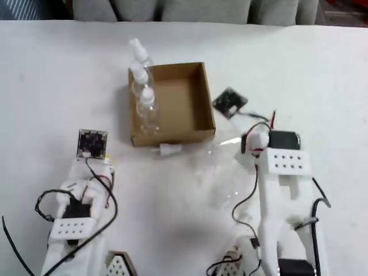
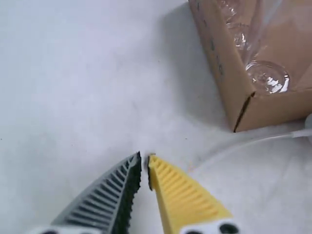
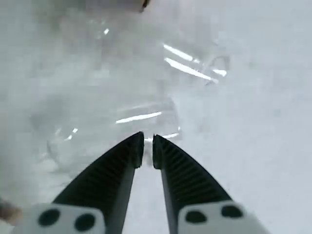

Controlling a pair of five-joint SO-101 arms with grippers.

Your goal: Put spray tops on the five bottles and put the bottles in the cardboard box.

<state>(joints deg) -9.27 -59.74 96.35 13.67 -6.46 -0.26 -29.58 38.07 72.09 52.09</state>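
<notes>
The cardboard box (image 1: 183,103) stands mid-table. Three clear bottles with white spray tops (image 1: 140,75) stand along one inner wall, and their bases (image 2: 265,75) appear in the left wrist view. A loose spray top (image 1: 171,149) lies on the table just in front of the box, its thin tube (image 2: 253,141) trailing across the surface. Clear bottles without tops (image 1: 221,169) lie on the table right of it, and one bottle (image 3: 146,112) is just beyond my right gripper (image 3: 147,145), which is shut on nothing. My left gripper (image 2: 145,163) is shut and empty, short of the box corner.
The box's near corner (image 2: 234,117) rises beside the left gripper's space. Cables (image 1: 109,195) hang around both arms near the front edge. White table (image 1: 52,80) spreads out left of the box.
</notes>
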